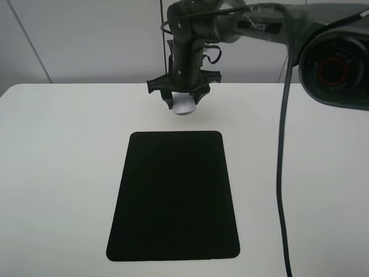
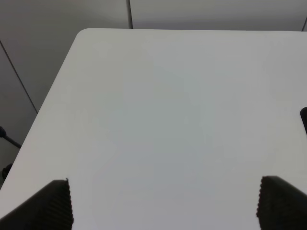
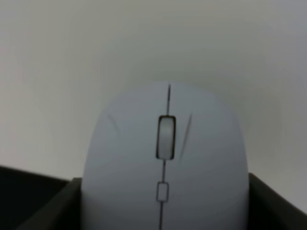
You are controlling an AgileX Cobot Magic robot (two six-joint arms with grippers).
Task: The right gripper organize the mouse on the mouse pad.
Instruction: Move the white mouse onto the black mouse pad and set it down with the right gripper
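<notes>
The right pincer (image 1: 184, 101) is clamped on the mouse (image 1: 185, 108), a finger pressed to each flank, and the wrist view shows the scroll wheel (image 3: 166, 137) dead centre, so the mouse's long axis runs straight out between the fingers. It is clear of the worktop (image 1: 57, 173). The mouse sits just beyond the far short edge of the mouse pad (image 1: 173, 196), about level with that edge's middle and not yet over the black. The pad's long side runs toward the camera, so the carry looks short and straight. Nothing lies between them, and a hanging cable (image 1: 282, 173) stays off to the right. The left pincer (image 2: 163, 206) gapes wide and empty over bare worktop, well out of it.
</notes>
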